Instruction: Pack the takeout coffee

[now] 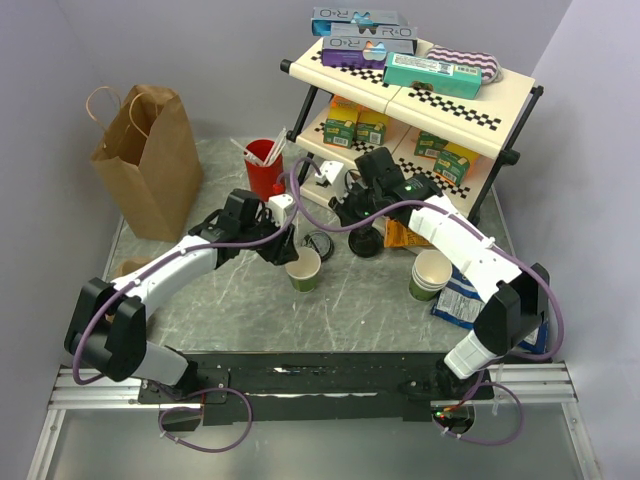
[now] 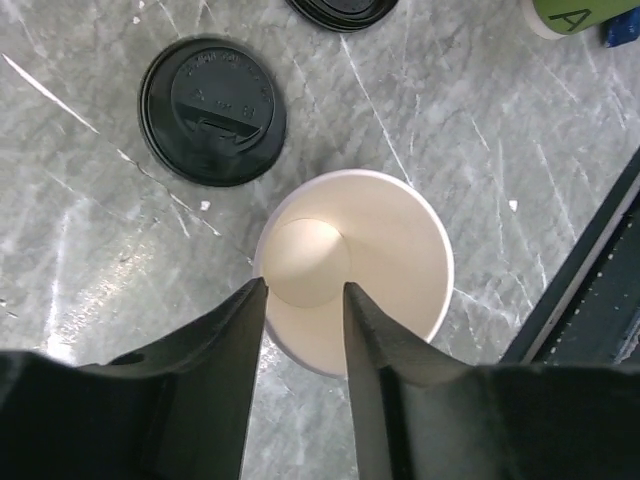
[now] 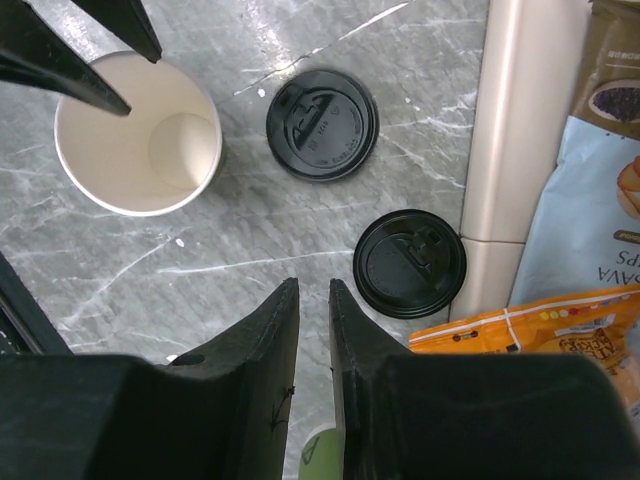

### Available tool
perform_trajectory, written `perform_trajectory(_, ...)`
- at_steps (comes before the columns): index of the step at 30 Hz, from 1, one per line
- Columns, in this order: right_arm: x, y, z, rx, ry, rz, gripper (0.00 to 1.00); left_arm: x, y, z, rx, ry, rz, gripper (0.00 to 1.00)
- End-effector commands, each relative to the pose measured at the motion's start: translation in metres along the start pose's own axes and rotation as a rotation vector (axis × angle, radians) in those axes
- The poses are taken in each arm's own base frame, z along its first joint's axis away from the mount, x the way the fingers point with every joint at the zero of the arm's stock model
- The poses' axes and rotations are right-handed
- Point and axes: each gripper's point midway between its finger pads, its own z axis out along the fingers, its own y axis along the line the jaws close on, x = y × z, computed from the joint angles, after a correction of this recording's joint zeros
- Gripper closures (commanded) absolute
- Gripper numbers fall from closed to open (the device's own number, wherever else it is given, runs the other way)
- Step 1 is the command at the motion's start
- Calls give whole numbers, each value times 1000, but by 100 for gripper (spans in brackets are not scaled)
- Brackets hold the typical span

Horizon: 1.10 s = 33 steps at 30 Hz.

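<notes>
The takeout coffee cup (image 1: 303, 268) (image 2: 390, 250) (image 3: 130, 150) is dark green outside and cream inside. It stands upright, empty and with no lid on, at the middle of the table. A black lid (image 1: 320, 243) (image 2: 213, 110) (image 3: 322, 123) lies flat just behind it. A second black lid (image 1: 365, 243) (image 3: 410, 262) rests by the rack's foot. My left gripper (image 1: 287, 250) (image 2: 305, 288) hovers over the cup's back-left rim, jaws apart, one finger outside the wall and one over the inside. My right gripper (image 1: 345, 212) (image 3: 314, 285) hangs above bare table near the lids, jaws almost together and holding nothing.
A brown paper bag (image 1: 150, 165) stands at the back left. A red cup (image 1: 264, 165) with sticks is behind the left gripper. A two-tier rack (image 1: 500, 105) of boxes fills the back right. A stack of green cups (image 1: 430, 275) and snack packets (image 1: 462, 300) (image 3: 590, 200) lie at the right.
</notes>
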Motion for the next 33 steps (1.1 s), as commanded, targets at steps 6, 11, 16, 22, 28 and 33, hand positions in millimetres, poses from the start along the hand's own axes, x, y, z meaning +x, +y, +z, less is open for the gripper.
perform_trajectory(6,5,-1,13,-15,14,33,74,4,11,3,-58,20,22,67)
perform_trajectory(11,3,-1,11,-14,10,32,74,-11,1,0,-17,-17,19,69)
perform_trajectory(16,5,-1,11,-11,14,29,74,-44,-30,-11,136,-92,2,71)
perform_trajectory(22,6,-2,12,-9,17,30,74,-45,-3,-10,-16,-80,15,59)
perform_trajectory(28,5,-4,12,0,19,20,74,-23,2,-1,-12,-9,33,47)
perform_trajectory(33,7,-4,15,-6,23,23,74,-10,10,6,-34,26,38,53)
